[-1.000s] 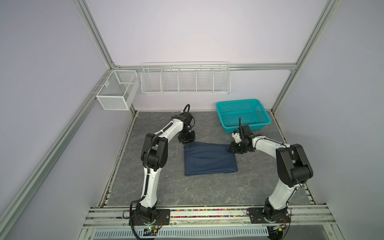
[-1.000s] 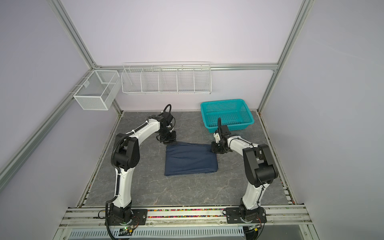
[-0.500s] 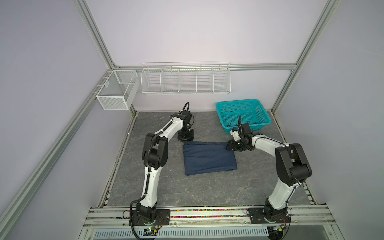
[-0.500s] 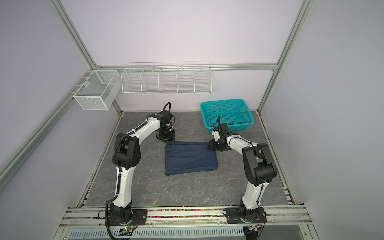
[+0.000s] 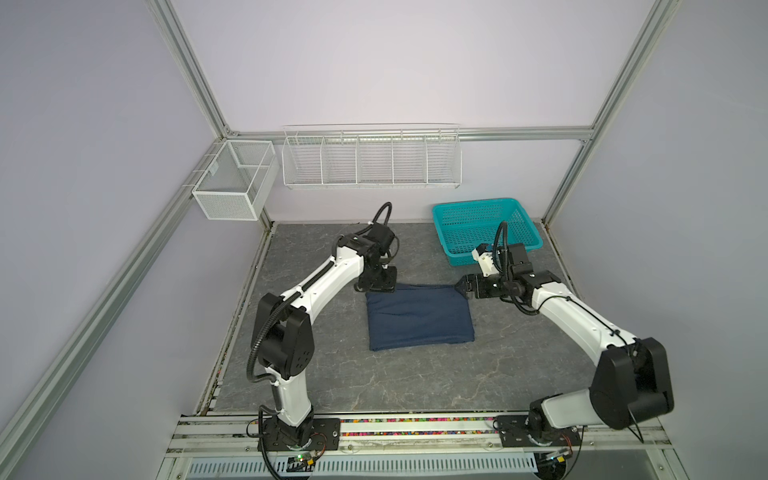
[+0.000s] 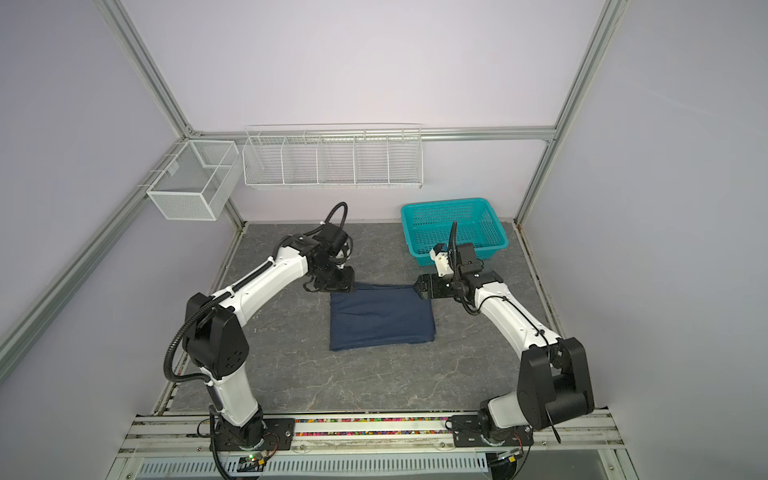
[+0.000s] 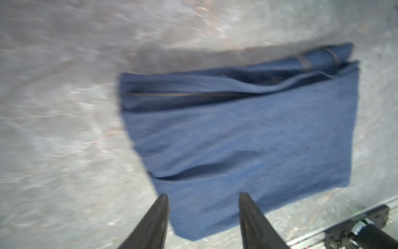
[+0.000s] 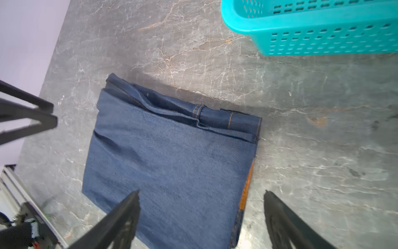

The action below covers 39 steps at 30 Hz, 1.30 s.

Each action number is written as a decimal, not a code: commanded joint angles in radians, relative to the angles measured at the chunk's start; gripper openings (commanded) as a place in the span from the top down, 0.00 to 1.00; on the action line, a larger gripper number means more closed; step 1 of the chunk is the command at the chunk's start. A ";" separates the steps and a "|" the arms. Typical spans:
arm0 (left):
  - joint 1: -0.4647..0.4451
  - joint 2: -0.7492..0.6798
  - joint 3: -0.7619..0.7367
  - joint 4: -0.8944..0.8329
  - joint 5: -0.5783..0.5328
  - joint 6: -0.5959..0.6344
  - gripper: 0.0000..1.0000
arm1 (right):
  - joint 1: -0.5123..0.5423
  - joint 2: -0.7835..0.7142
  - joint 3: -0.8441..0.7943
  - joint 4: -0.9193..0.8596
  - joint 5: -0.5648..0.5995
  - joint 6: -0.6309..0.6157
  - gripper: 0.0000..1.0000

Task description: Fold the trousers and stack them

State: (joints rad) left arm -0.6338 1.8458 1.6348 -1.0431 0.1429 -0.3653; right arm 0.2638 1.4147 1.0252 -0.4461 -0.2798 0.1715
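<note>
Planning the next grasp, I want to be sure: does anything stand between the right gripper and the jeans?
Nothing visible does. The right gripper is open and raised well above the table, near a corner of the folded jeans, with only bare table around it. The basket stands apart, beyond that corner.

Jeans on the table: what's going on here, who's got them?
Nobody holds them. The jeans lie folded into a flat rectangle on the grey table. The left pincer and right pincer are raised well above it, near its two far corners, jaws apart, gripping nothing. The teal basket stands beyond the right pincer, apart from the jeans.
</note>
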 commanded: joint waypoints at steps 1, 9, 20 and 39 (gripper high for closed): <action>-0.089 0.037 -0.018 0.086 -0.010 -0.135 0.41 | -0.022 -0.048 -0.049 0.014 0.009 0.012 0.04; -0.157 0.162 -0.095 0.222 -0.116 -0.278 0.38 | -0.052 -0.114 -0.112 0.029 0.020 0.021 0.02; -0.030 0.203 -0.189 0.251 -0.226 -0.109 0.38 | -0.101 -0.177 -0.178 0.016 0.021 0.014 0.02; 0.357 0.415 0.161 0.076 -0.340 0.242 0.39 | -0.107 -0.137 -0.172 0.046 0.010 0.037 0.03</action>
State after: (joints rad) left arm -0.3244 2.1952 1.7309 -0.8913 -0.1158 -0.2214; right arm 0.1631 1.2701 0.8570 -0.4198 -0.2588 0.1982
